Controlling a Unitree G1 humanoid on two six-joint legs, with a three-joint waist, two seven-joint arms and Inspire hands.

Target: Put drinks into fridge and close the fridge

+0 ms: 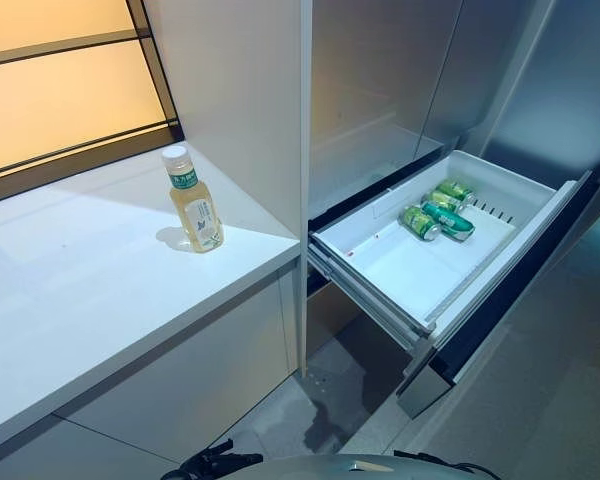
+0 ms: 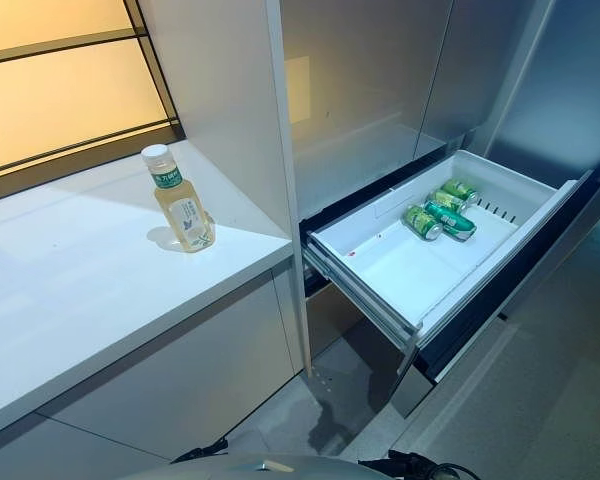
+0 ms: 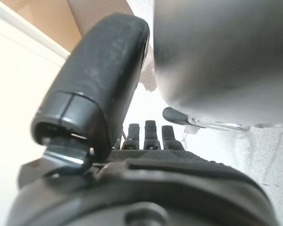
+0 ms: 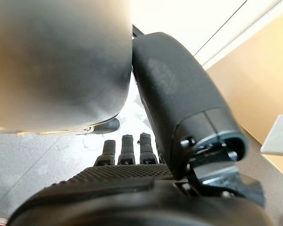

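Note:
A bottle of pale yellow drink [image 1: 193, 200] with a white cap and green label stands upright on the white counter [image 1: 80, 290], near its right end. To the right, the fridge's white drawer [image 1: 400, 270] is pulled out. Green cans [image 1: 438, 212] lie on their sides in its far right corner. My left hand [image 3: 146, 188] shows in the left wrist view with straight fingers [image 3: 151, 134], holding nothing. My right hand [image 4: 127, 188] shows in the right wrist view, also with straight fingers [image 4: 127, 146] and empty. Both hands are well away from the bottle and the drawer.
A tall white panel [image 1: 240, 90] rises between the counter and the fridge. The drawer's dark front [image 1: 520, 290] juts out over the grey floor [image 1: 310, 410]. A lit window [image 1: 60, 80] runs behind the counter. Grey fridge doors [image 1: 400, 80] stand above the drawer.

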